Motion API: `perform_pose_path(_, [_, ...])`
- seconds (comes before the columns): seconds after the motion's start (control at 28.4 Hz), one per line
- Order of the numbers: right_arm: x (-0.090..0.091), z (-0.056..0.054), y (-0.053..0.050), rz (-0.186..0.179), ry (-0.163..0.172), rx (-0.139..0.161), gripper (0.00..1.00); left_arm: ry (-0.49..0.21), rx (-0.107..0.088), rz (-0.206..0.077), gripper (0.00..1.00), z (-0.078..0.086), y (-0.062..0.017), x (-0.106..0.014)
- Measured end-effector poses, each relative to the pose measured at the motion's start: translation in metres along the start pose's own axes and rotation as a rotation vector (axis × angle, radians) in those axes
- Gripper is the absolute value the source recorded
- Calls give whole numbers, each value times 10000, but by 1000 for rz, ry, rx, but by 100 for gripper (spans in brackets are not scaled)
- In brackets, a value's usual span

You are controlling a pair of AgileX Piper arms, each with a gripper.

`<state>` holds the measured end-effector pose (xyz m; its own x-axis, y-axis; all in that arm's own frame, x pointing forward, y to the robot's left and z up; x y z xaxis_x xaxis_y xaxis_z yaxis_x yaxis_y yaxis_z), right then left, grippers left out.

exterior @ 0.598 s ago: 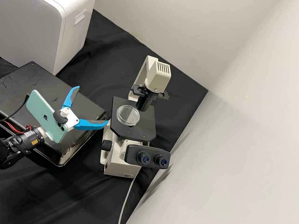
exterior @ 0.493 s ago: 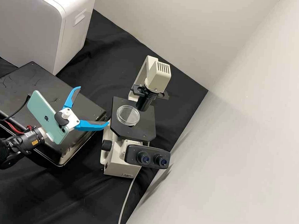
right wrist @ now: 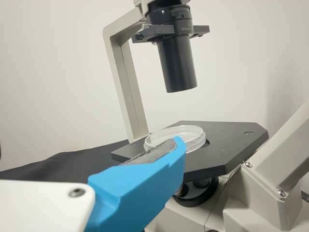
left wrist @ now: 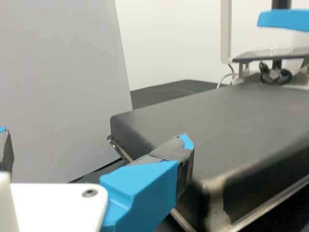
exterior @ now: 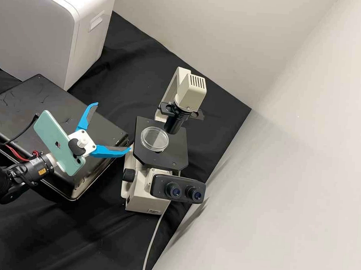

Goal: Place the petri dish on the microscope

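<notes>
While the petri dish (exterior: 154,138) rests on the microscope (exterior: 142,189) stage, our right gripper (exterior: 111,126) beside it and our left gripper (left wrist: 94,140) hold jaws spread

No legible text; small label (exterior: 155,211) on microscope (exterior: 138,193) base unreadable.

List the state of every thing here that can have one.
Beige microscope: upright, black stage level.
Clear round plastic petri dish: flat on that stage, ungripped.
Right pincer: open, empty.
Left pincer: open, empty.
Flat black case: shut.
White boxy cabinet: door shut.
</notes>
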<state>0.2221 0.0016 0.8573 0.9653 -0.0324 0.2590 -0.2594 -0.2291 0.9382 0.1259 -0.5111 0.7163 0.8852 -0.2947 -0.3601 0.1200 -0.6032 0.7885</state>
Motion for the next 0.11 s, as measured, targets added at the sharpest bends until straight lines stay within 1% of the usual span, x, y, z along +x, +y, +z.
perform_pose_path(0.07, [0, 0, 0, 0, 0, 3, 100, -6, -31, 27, 100, -8, 51, -12])
perform_pose_path(0.11, [0, 0, 0, 0, 0, 2, 100, -6, -59, 44, 100, -18, 84, -20])
